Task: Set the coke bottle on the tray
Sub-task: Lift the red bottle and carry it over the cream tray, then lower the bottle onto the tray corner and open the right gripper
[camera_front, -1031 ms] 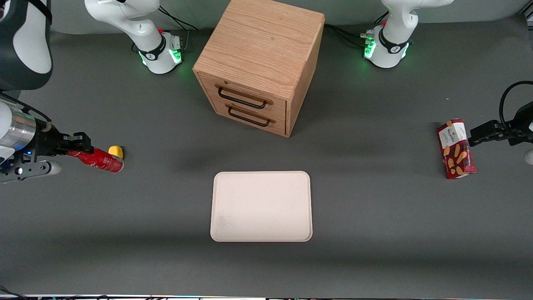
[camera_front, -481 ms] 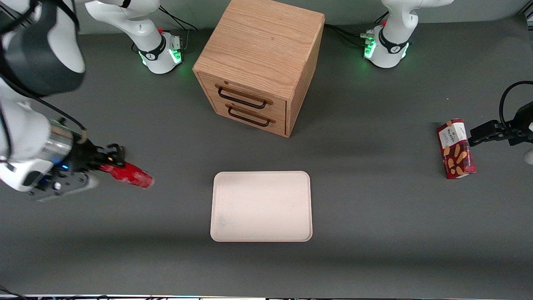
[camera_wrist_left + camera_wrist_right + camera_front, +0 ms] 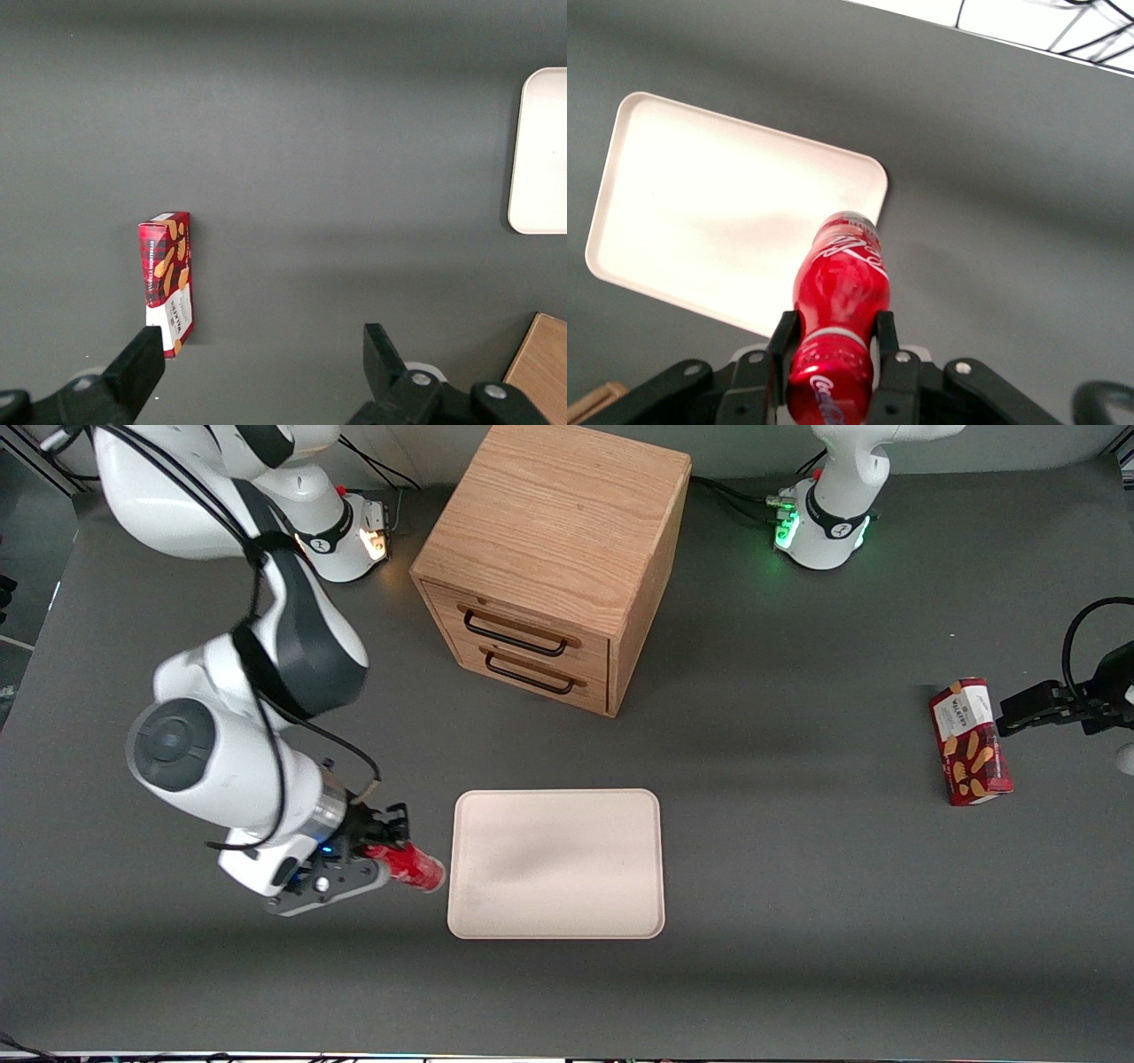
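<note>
Here the gripper (image 3: 390, 849) clamps the coke bottle (image 3: 415, 867) near its capped end, carrying it tilted in the air just beside the tray (image 3: 555, 864), at the rim toward the working arm's end. Released here, the bottle would likely strike the rim and roll onto the table (image 3: 797, 868).
</note>
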You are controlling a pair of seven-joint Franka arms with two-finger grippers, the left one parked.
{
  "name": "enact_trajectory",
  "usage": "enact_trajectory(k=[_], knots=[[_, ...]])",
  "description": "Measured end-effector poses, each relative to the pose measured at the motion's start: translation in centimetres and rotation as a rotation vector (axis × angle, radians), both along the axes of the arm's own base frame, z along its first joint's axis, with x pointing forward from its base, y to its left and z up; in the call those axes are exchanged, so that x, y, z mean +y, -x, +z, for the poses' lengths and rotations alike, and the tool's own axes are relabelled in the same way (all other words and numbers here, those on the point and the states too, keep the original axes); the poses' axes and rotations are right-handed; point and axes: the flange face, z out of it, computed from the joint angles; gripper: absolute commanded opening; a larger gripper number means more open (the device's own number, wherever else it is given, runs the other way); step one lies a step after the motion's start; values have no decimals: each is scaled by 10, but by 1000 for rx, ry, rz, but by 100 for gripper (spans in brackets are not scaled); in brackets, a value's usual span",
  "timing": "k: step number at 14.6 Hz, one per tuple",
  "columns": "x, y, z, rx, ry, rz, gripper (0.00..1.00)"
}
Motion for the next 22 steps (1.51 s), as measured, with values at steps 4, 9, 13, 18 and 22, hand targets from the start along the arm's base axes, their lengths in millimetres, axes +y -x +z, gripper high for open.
enact_trajectory(k=[4, 9, 13, 18, 22], knots=[[31, -10, -66, -35, 31, 38, 0], [50, -9, -119, -17, 63, 72, 0], [55, -7, -128, -17, 76, 65, 2], [55, -8, -140, -6, 80, 59, 28], [54, -12, -149, -39, 106, 28, 100]])
